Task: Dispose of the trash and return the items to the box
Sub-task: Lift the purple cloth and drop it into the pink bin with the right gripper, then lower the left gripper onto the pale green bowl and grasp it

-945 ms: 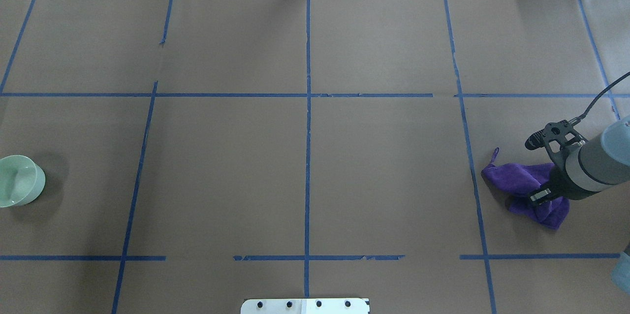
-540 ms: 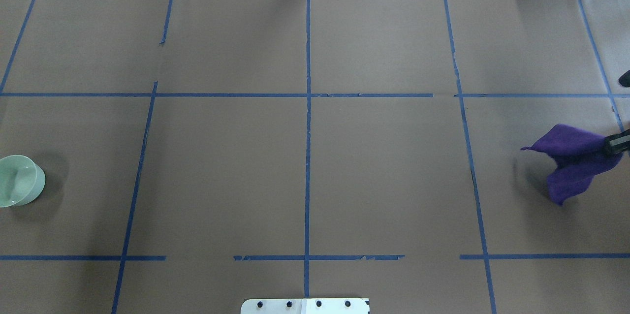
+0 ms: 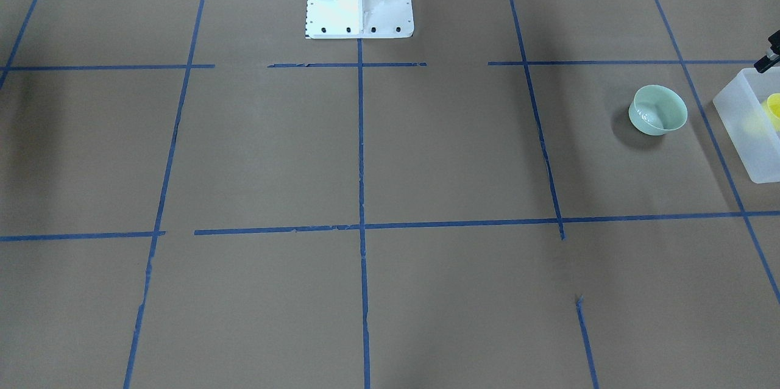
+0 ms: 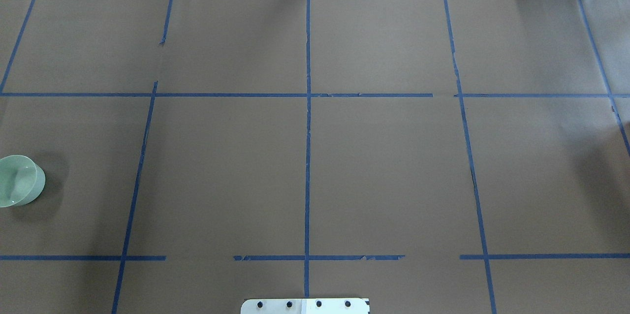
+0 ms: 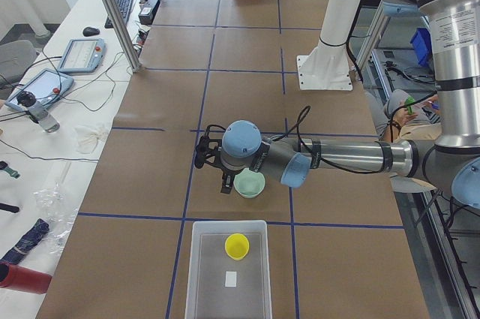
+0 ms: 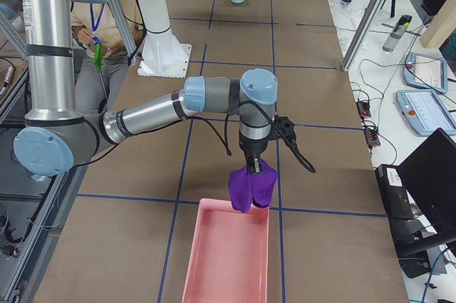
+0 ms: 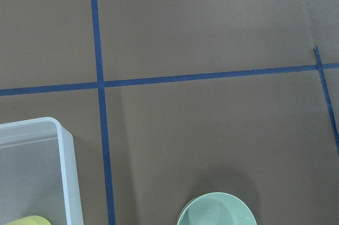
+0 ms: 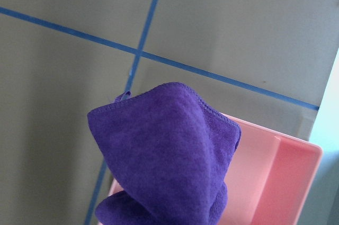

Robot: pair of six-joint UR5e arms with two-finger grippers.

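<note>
Right arm: the right gripper [image 6: 251, 167] hangs above the far end of the pink bin [image 6: 224, 260] with the purple cloth [image 6: 251, 187] dangling beneath it. The wrist view shows only bunched cloth over the bin's rim and corner, not the jaws, but they are nearly shut on the cloth, and the cloth does hang clear of the worktop [image 4: 384, 171]. Left arm: the left gripper [image 5: 225, 186] hovers above and just beside the mint-green bowl [image 3: 658, 111]. Its jaws show only in the side view, wide open and clear of the bowl. The bowl stands upright on the worktop near the box [image 5: 214, 274], outside it. The yellow cup [image 5: 237, 245] is already inside the box. Judgement: cloth drop pending, bowl not yet returned. Risks: the cloth hangs over the bin's end wall rather than its middle, so on release a fold may drape over the rim or slide out onto the worktop. The bowl's smooth round wall could skid away or tip if one finger meets it first. When the bowl is carried over, it may clip the box wall or land on the cup.
</note>
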